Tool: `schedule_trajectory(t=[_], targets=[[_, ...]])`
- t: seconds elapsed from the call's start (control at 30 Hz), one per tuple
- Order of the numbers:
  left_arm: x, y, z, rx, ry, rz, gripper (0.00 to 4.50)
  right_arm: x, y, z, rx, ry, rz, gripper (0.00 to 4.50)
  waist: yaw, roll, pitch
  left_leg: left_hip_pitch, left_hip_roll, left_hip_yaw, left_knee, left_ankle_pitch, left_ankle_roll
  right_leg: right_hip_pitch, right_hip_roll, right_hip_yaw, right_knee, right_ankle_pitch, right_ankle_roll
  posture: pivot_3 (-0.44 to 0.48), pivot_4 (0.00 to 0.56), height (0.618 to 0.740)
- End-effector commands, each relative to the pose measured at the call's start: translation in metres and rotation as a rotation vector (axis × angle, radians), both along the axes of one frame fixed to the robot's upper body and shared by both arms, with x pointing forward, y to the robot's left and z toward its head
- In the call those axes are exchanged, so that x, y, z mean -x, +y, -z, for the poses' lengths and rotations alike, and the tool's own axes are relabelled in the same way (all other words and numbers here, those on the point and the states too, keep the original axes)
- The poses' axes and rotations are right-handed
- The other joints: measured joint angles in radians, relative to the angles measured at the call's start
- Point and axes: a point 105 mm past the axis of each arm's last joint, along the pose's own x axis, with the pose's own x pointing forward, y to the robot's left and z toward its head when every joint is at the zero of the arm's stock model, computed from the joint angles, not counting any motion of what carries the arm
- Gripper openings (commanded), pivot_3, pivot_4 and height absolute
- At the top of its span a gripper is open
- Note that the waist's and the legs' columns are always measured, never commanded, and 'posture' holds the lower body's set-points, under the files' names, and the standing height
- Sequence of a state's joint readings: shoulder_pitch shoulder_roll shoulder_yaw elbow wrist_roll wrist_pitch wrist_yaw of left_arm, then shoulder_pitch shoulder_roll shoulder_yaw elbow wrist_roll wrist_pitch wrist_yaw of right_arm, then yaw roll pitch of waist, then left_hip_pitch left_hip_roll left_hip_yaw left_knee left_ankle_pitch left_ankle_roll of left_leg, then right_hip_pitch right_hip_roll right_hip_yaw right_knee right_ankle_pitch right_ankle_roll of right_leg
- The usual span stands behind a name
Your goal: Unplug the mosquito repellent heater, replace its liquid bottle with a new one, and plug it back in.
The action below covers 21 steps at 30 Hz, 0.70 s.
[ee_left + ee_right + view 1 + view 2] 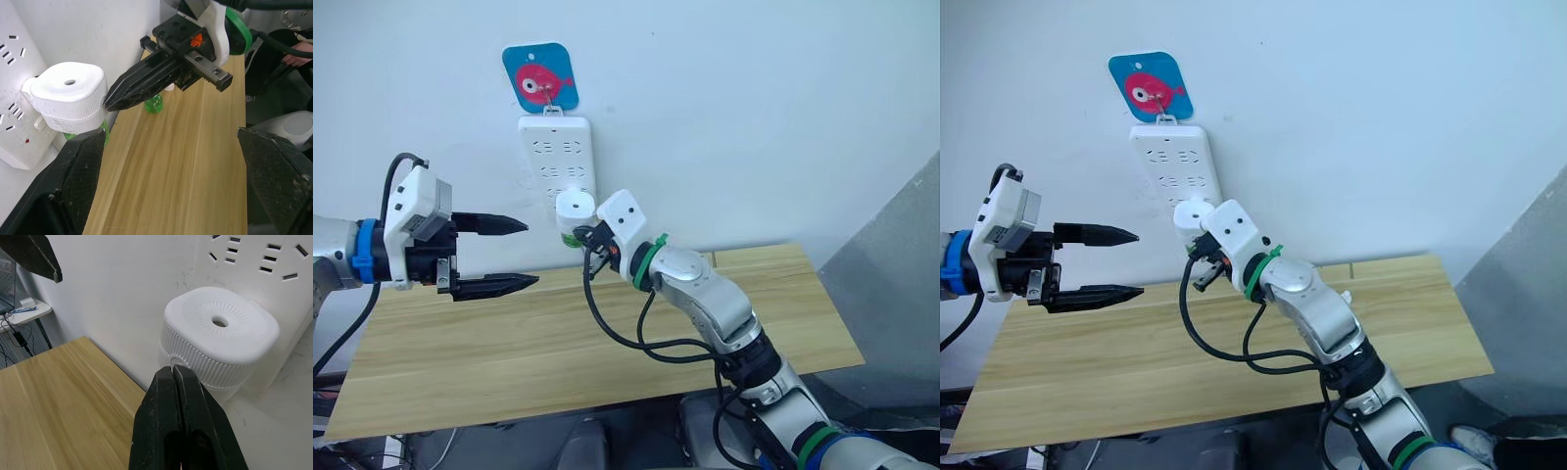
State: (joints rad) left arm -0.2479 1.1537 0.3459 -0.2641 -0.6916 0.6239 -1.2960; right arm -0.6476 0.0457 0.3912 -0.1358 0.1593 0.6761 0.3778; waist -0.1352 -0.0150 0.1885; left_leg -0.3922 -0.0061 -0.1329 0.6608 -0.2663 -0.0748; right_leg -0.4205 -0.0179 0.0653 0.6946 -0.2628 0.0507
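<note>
The mosquito repellent heater (575, 209) is a white rounded unit with a round vent hole, plugged into the low end of a white power strip (558, 157) on the wall. A green liquid bottle (101, 134) shows under it. My right gripper (172, 374) is shut with nothing in it, its tips right at the heater's ribbed side (215, 367), just below the top. My left gripper (530, 253) hangs open in the air to the left of the heater, pointing toward it and clear of it. A second small green bottle (154, 104) stands on the table by the wall.
A wooden table (607, 343) runs below along the white wall. A blue plaque with a pink fish (540, 78) holds the strip's hook. My right arm's black cable (607, 328) loops over the table. A grey panel (901, 284) stands at the right.
</note>
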Motion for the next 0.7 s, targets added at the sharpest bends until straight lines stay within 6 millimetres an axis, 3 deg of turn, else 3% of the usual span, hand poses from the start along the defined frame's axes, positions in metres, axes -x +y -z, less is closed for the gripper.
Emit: schedule_trajectory(t=[0.03, 0.3, 0.5, 0.6, 0.7], targets=[[-0.001, 0.001, -0.005, -0.004, -0.037, -0.001, 4.50, 0.018, -0.001, -0.022, -0.048, -0.055, -0.105, 0.03, 0.000, 0.000, 0.000, 0.000, 0.000, 0.000, 0.000, 0.000, 0.000, 0.000, 0.000, 0.000, 0.000, 0.000, 0.000, -0.061, 0.126, 0.740], [-0.003, 0.011, 0.005, -0.033, -0.016, -0.044, 4.50, 0.040, -0.017, -0.022, 0.053, -0.125, -0.250, 0.03, -0.002, 0.000, 0.000, 0.000, 0.000, 0.000, -0.001, 0.000, 0.000, 0.000, 0.000, 0.000, -0.001, -0.002, -0.002, -0.057, 0.117, 0.740], [-0.005, 0.031, 0.016, -0.077, -0.062, -0.103, 4.50, 0.041, -0.060, -0.021, 0.161, -0.161, -0.263, 0.03, 0.002, -0.001, -0.002, 0.000, 0.000, 0.000, -0.001, 0.000, 0.000, 0.000, 0.000, 0.000, -0.001, -0.002, -0.002, -0.048, 0.093, 0.740], [-0.003, 0.046, 0.022, -0.104, -0.066, -0.127, 4.50, 0.047, -0.094, -0.019, 0.274, -0.178, -0.298, 0.57, 0.007, -0.003, -0.004, -0.001, 0.000, 0.000, -0.001, 0.000, 0.000, 0.000, -0.001, 0.000, -0.003, -0.002, -0.002, -0.044, 0.084, 0.740], [0.002, 0.059, 0.030, -0.137, -0.058, -0.152, 4.50, 0.048, -0.138, -0.016, 0.431, -0.159, -0.310, 1.60, 0.018, -0.003, -0.005, -0.001, 0.000, 0.001, -0.001, 0.000, 0.000, 0.001, -0.001, -0.001, -0.004, -0.002, -0.002, -0.034, 0.066, 0.740]])
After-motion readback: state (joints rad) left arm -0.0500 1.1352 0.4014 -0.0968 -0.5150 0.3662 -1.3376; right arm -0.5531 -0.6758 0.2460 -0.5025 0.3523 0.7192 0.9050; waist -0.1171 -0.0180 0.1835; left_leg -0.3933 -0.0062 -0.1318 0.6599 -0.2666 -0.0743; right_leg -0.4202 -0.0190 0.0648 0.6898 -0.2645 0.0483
